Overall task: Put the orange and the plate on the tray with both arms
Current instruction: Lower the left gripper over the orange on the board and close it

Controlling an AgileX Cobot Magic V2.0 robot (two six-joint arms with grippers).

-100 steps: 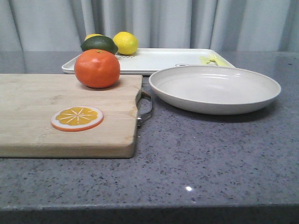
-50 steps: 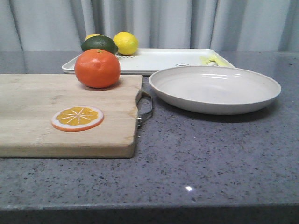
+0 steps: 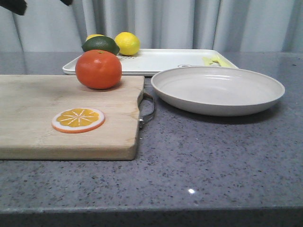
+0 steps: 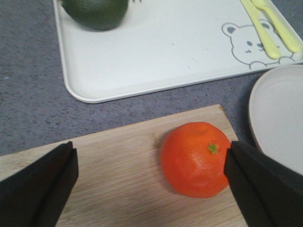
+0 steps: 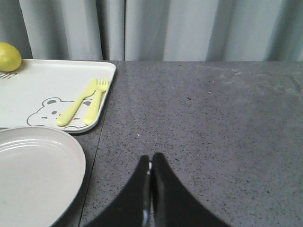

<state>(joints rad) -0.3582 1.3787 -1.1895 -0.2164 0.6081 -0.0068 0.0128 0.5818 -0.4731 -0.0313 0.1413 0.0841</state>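
The orange (image 3: 98, 69) is sitting on the cutting board (image 3: 66, 118), left of centre in the front view, below and to the right of the left gripper (image 4: 150, 184)'s wide-spread fingers, so an off-centre squeeze could be sending it rolling. The right gripper (image 5: 151, 189), fingers pressed together, is hovering beside the plate (image 3: 218, 90), whose low rim may be slipping when pinched.

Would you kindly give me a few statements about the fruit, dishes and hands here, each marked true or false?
1. The orange sits on the cutting board. True.
2. The plate already rests on the tray. False: it is on the countertop in front of the tray.
3. The left hand is open, the orange not yet between its fingers. True.
4. The right hand grips the plate. False: it is shut on nothing, beside the plate.
5. The tray holds a yellow fork and spoon. True.
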